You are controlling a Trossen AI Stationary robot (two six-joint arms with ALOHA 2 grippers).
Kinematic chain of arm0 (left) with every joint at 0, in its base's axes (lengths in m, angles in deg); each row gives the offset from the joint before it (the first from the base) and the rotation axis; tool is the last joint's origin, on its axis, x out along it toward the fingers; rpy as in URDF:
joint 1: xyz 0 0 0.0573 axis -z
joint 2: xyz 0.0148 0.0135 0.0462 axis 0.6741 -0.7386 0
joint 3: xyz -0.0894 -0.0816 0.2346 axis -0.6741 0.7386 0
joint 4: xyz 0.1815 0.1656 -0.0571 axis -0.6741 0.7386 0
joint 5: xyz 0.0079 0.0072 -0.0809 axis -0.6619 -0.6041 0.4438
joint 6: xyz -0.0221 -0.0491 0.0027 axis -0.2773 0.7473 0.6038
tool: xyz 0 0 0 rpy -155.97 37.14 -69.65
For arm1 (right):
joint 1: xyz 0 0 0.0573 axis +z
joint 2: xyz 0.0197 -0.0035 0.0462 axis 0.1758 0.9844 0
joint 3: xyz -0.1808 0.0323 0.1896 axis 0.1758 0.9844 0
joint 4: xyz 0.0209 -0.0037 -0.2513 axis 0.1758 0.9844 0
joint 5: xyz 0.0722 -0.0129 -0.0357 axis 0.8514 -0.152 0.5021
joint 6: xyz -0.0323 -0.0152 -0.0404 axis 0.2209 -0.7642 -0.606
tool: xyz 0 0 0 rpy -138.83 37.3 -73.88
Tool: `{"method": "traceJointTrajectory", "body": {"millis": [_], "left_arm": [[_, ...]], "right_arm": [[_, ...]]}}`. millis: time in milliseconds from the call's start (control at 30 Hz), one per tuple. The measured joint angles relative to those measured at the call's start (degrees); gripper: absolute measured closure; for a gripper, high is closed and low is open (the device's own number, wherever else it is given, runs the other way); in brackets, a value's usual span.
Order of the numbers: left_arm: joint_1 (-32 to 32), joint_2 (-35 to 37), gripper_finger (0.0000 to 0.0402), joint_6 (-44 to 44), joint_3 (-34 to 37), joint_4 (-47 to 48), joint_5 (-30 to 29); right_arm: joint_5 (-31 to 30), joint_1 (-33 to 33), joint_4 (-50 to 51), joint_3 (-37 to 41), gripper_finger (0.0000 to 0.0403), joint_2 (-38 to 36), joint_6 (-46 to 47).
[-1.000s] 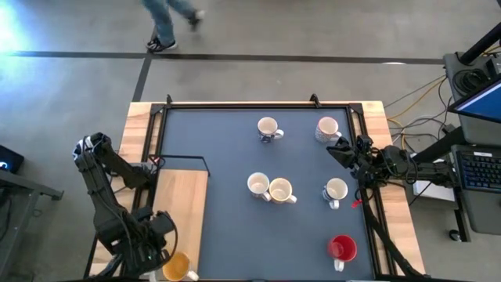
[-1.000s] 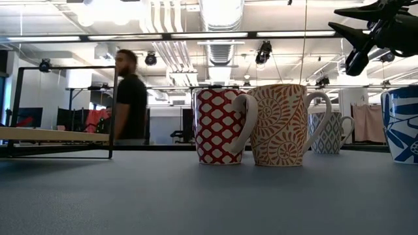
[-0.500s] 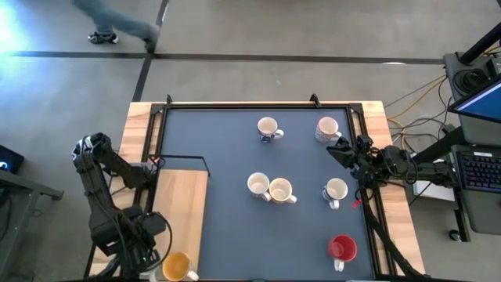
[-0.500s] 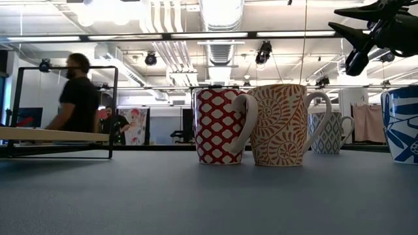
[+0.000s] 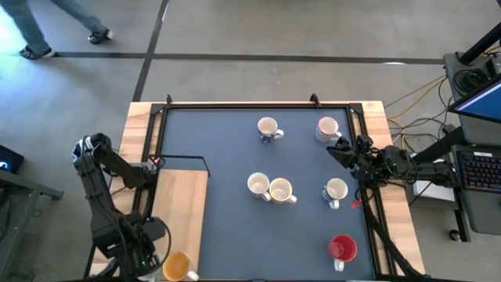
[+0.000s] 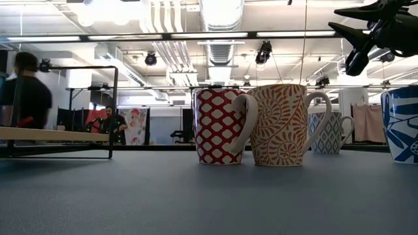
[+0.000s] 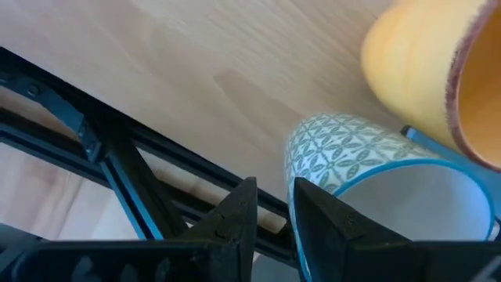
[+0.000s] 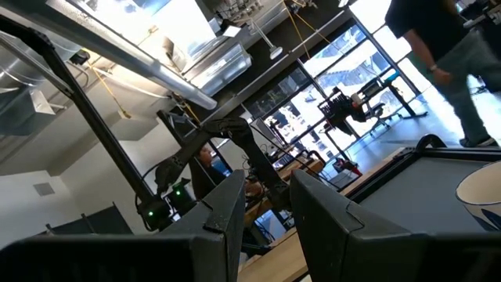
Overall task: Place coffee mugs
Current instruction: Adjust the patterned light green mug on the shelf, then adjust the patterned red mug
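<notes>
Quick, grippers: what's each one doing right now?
Left gripper: part open at the patterned mug's rim, beside the orange mug.
Right gripper: open, holding nothing, raised at the table's right edge.

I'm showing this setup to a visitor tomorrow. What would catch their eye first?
Probably the pair of patterned mugs standing touching in the middle of the dark mat, with the red mug bright near its front right corner. Next, the orange mug on the wooden board at front left, beside the left gripper.
</notes>
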Motion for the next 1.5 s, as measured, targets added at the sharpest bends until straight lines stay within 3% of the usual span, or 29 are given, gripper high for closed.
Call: {"method": "traceJointTrajectory", "body": {"millis": [367, 833, 1000, 1233, 1500], "left_arm": [[0.1, 0.0, 0.0333, 0.02, 0.01, 1.08, -0.67], [-3.46, 3.05, 0.0333, -5.96, -5.25, 6.54, -15.33], [-9.4, 4.65, 0.0333, -13.43, -5.44, 5.13, -18.73], [-17.44, 3.96, 0.0333, -33.58, -5.41, -2.99, -22.46], [-19.27, 4.37, 0.0333, -41.79, -8.85, -4.06, -26.51]], "right_arm": [[-0.01, 0.0, 0.0, 0.02, 0.031, 0.0, -0.01], [0.0, -0.01, 0.0, 0.0, 0.031, 0.0, -0.02], [-0.02, 0.0, -0.01, 0.0, 0.031, 0.0, -0.01], [0.0, -0.01, -0.02, 0.02, 0.031, 0.0, 0.0], [0.0, 0.0, -0.02, 0.01, 0.031, 0.0, -0.01]]}}
